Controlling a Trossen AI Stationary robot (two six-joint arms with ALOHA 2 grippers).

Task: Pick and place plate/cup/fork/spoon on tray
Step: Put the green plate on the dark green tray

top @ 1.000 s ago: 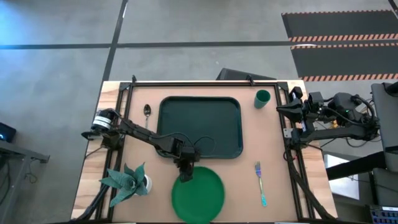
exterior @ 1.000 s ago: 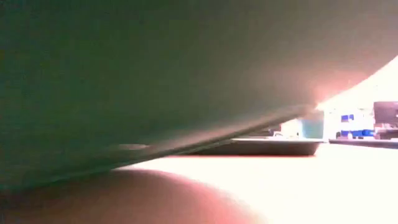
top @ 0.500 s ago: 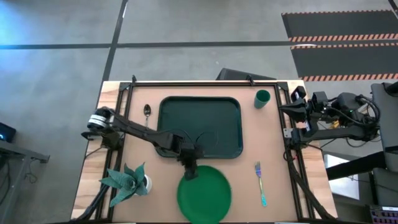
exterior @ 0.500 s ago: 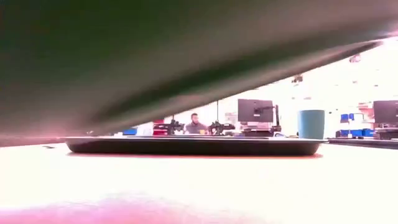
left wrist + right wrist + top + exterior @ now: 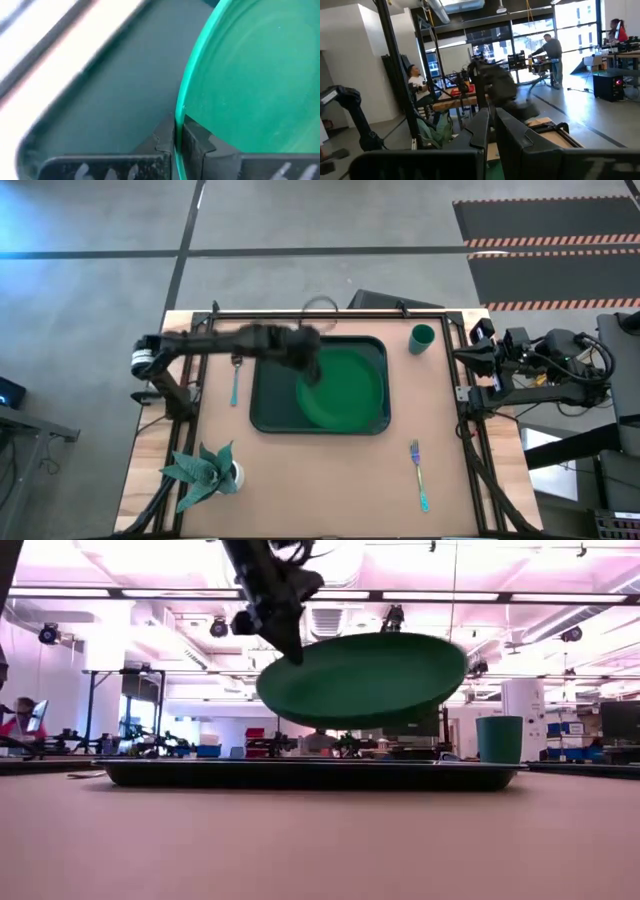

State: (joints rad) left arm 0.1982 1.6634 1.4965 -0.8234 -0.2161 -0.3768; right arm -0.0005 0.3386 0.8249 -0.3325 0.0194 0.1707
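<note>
A wooden table (image 5: 430, 395) is carrying the tableware and a plant.
The tray (image 5: 268, 395) is lying at the far centre, the spoon (image 5: 235, 372) just left of it, the cup (image 5: 422, 337) standing far right, the fork (image 5: 418, 474) lying near right, and a potted plant (image 5: 205, 472) sitting near left.

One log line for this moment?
left tool: shut on plate | plate: airborne above tray | right tool: idle, table's right edge
</note>
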